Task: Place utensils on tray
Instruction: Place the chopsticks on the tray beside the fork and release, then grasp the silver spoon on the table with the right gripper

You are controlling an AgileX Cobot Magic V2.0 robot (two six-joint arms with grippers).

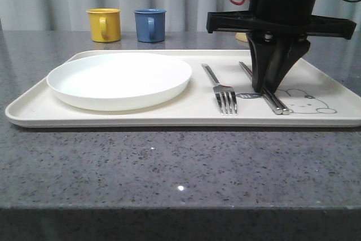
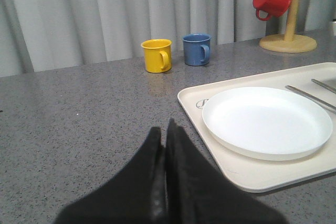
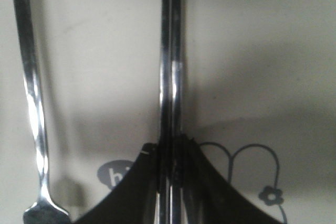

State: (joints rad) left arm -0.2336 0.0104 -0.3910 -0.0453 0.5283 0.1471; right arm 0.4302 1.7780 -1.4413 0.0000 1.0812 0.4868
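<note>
The right gripper point(image 1: 269, 90) has its fingers seemingly pinched on the chopsticks point(image 1: 275, 103) lying on the tray point(image 1: 169, 114); an uneven release could roll them toward the fork point(image 1: 224, 97). The left fingers point(image 2: 160, 171) are closed empty.

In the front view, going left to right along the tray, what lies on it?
White plate → fork → chopsticks, with the right gripper down on them, jaws closed around the pair.

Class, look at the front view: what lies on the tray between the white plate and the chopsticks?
The fork, tines toward the camera, lies between the plate and the chopsticks; the front view shows it.
</note>
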